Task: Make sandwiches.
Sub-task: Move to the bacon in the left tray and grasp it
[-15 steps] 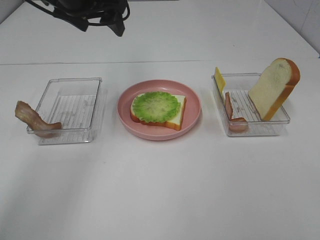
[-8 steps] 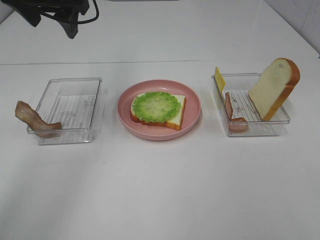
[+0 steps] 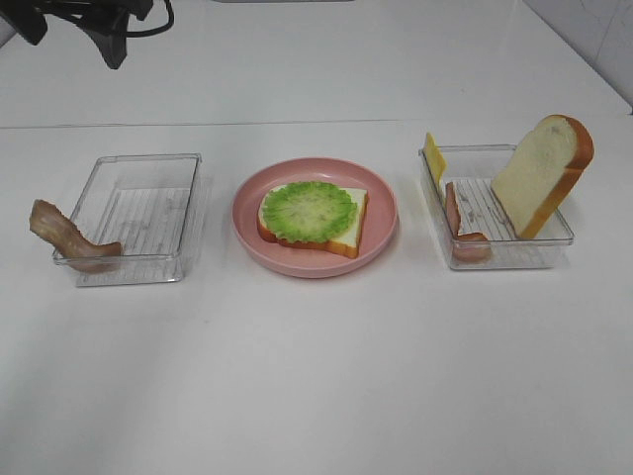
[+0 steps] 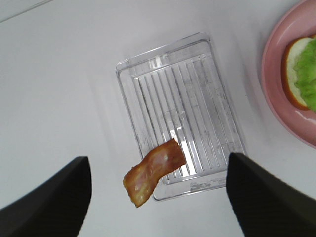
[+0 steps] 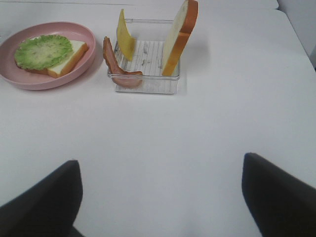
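The left gripper (image 4: 158, 157) and right gripper (image 5: 160, 159) gape wide, empty. The sandwich (image 3: 315, 218), bread topped with lettuce, lies on the plate (image 3: 381, 193). A bacon strip (image 3: 64, 236) seems draped over the left tray (image 3: 148, 163) rim.

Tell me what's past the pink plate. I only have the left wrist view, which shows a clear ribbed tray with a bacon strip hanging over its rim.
Observer: To the right of the pink round plate stands a second clear plastic tray.
Operator: Is a top bread slice in it?
Observer: Yes, a white toy bread slice with orange-brown crust stands in it on edge, tilted.
Operator: Any cheese?
Observer: A yellow cheese slice stands upright at the tray's back corner nearest the plate.
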`<state>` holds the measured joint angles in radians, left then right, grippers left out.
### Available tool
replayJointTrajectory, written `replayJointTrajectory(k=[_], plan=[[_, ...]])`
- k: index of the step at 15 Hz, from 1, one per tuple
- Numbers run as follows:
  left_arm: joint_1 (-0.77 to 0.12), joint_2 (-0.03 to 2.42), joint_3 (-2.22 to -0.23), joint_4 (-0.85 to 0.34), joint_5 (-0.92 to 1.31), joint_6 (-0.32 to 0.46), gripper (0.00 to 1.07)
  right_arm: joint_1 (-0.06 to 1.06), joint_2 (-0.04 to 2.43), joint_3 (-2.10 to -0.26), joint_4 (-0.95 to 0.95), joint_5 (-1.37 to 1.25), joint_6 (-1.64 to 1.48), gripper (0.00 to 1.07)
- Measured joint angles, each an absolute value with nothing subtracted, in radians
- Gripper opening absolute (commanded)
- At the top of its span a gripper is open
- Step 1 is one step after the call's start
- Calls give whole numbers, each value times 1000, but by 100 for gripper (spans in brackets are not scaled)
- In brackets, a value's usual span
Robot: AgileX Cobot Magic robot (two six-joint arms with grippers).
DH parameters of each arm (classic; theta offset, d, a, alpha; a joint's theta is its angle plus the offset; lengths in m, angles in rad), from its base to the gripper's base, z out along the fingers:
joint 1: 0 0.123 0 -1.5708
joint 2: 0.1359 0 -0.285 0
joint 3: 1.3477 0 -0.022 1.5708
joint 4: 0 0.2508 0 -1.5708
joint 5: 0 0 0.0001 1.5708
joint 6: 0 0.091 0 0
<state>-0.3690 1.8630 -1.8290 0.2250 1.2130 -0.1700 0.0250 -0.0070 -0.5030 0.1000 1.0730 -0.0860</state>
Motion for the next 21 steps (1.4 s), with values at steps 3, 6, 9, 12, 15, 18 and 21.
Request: replayJointTrajectory(k=[3,6,9,12,15,18,21], plan=[[-361,1762,-1714,220,1214,-205,72,25,-7,-503,100,1073,-86,83],[-263,1694,-1588,164,1215,-234,72,25,-7,-503,100,1073,-86,83],[-155,1676,-1454,115,1209,-207,72,25,-7,-503,100,1073,-86,83],[-116,1676,-1330,76,1093,-172,72,25,-7,-503,100,1073,-86,83],[-112,1704,-1273,42,935,-161,72,25,-7,-503,100,1073,-86,83],[-112,1835,-1273,-11,830,-158,72,25,-7,-503,100,1073,-86,83],[-112,1910,-1273,-15,782,-157,72,25,-7,-503,100,1073,-86,83]])
